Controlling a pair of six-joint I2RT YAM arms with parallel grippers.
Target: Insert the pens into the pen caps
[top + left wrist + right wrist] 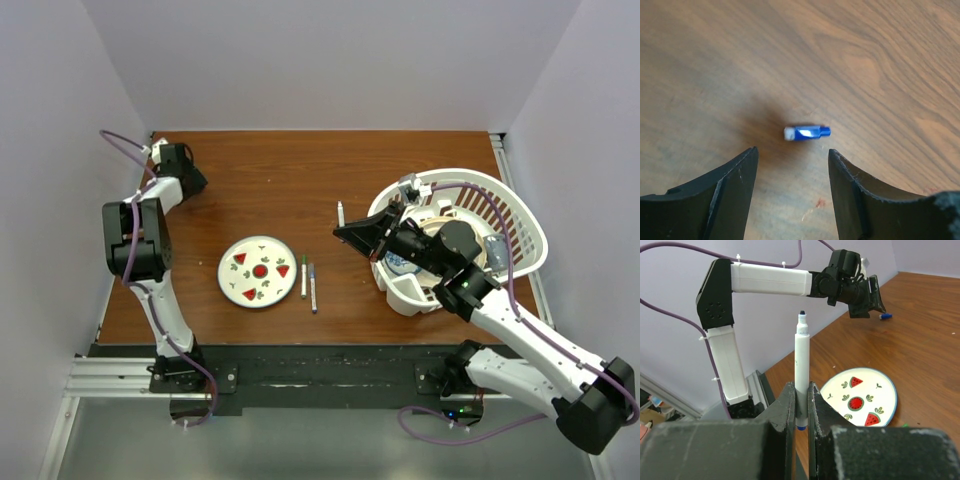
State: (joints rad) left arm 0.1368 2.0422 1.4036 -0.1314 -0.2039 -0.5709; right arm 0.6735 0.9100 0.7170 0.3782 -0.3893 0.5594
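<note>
A white-barrelled pen [801, 357] stands upright in my right gripper [800, 390], which is shut on its lower end; the dark tip points up. From above, that pen [340, 213] sticks out of the right gripper [347, 232] over the middle of the table. A blue pen cap [807, 132] lies on its side on the wood, just ahead of my open left gripper [792, 151] and apart from both fingers. The right wrist view shows this cap [885, 316] beside the left gripper [869, 299]. Two more pens [308, 280] lie side by side right of the plate.
A round white plate [237, 284] with watermelon marks sits at the front centre. A white slatted basket [500, 205] holding some items stands at the right, under the right arm. The left arm reaches to the table's far left corner [175, 160].
</note>
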